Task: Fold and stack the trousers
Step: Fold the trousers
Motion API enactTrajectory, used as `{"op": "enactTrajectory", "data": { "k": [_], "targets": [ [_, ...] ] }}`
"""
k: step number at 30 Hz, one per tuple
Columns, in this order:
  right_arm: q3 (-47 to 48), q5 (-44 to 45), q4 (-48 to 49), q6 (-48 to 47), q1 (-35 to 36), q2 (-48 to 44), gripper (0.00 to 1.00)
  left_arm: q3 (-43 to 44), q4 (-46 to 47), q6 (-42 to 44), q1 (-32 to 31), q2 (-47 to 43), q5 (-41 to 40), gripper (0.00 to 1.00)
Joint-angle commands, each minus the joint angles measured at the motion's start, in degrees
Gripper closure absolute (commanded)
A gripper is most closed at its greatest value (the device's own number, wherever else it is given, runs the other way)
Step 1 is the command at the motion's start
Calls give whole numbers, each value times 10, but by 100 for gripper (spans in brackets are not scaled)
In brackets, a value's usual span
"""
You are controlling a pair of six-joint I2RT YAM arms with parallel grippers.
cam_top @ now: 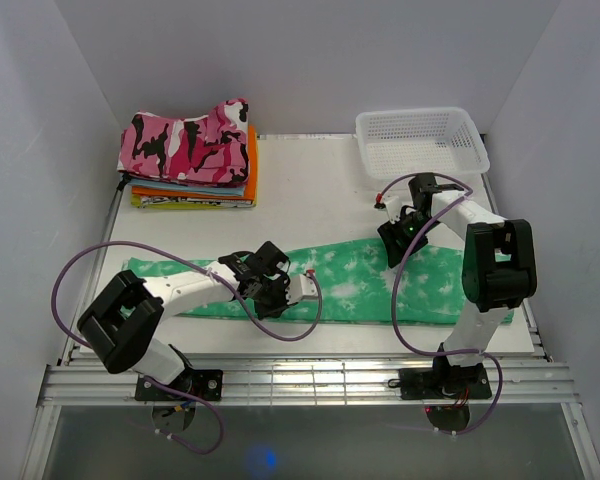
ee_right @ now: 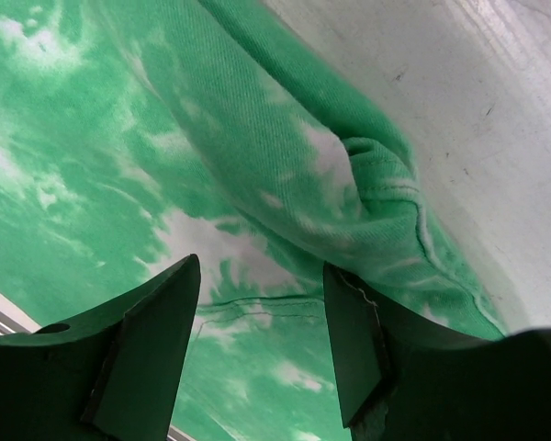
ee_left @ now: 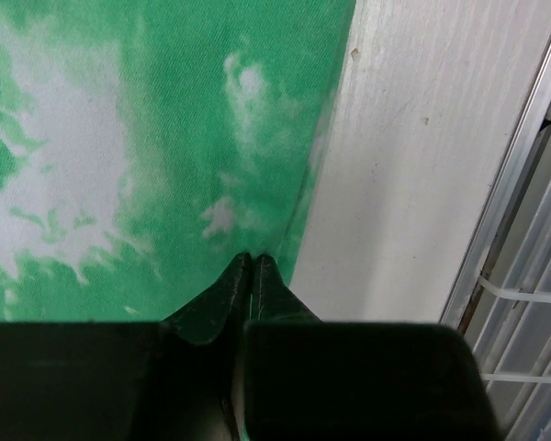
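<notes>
We see matt woven cloth trousers [cam_top: 360, 285], a smooth, scuffed white table [cam_top: 310, 190], a plastic mesh basket [cam_top: 420, 158] and shiny metal rails [cam_top: 310, 378].

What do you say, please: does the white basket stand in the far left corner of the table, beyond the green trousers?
Not quite: the top view shows the white basket in the far right corner of the table, beyond the green trousers.

light: bright, even, diffuse | shadows: faint | focus: left fingers [ee_left: 222, 296] dark, soft | top view sharp
</notes>
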Motion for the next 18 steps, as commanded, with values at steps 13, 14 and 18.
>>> {"op": "enactTrajectory", "data": {
  "k": [13, 14, 18],
  "targets": [
    [-33, 3, 19, 7, -2, -15, 39, 46, -131, 1, -3, -75, 113, 100],
    [-35, 3, 20, 8, -1, -15, 39, 44, -137, 3, -4, -80, 121, 100],
    [-36, 4, 23, 14, -1, -12, 39, 28, -143, 11, -4, -64, 129, 100]
  ]
}}
